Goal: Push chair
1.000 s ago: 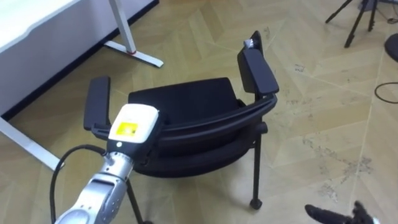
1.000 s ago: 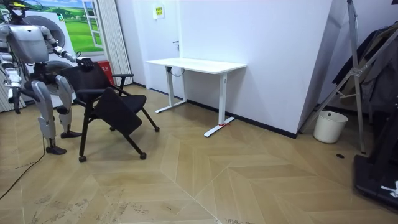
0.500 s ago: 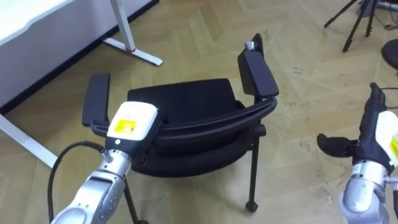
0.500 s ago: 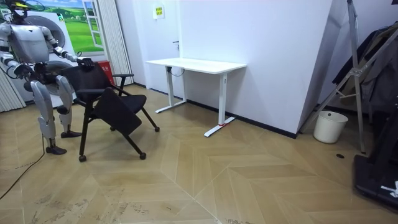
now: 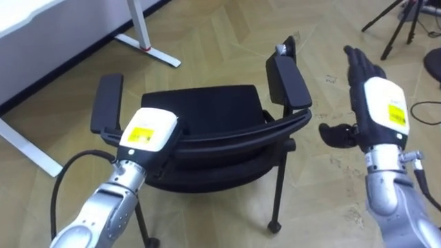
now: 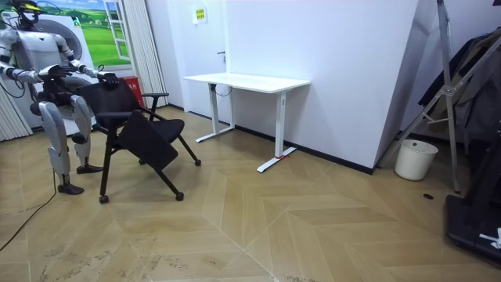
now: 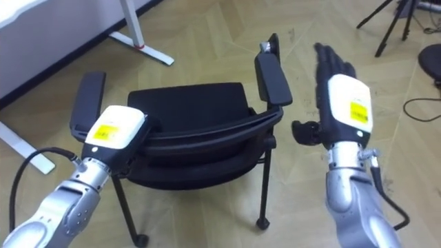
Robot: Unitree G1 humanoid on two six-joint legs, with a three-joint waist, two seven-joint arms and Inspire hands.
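A black chair with its seat (image 5: 203, 114) facing away from me stands on the wooden floor, armrests at the left (image 5: 107, 110) and right (image 5: 288, 79). My left hand (image 5: 148, 134) lies on the left end of the curved backrest (image 5: 234, 138), and its back covers its fingers. My right hand (image 5: 375, 103) is raised to the right of the right armrest, fingers straight and thumb out, apart from the chair. In the room view I stand behind the chair (image 6: 133, 125), at that view's left.
A white desk (image 6: 246, 81) stands ahead of the chair, and one of its feet (image 5: 148, 52) lies close to the left armrest. A tripod (image 5: 396, 21) and a floor cable (image 5: 427, 103) are at the far right. A white bin (image 6: 415, 159) stands by the wall.
My right hand has risen from the lower right edge to beside the right armrest, fingers now straight. My left hand stays on the backrest.
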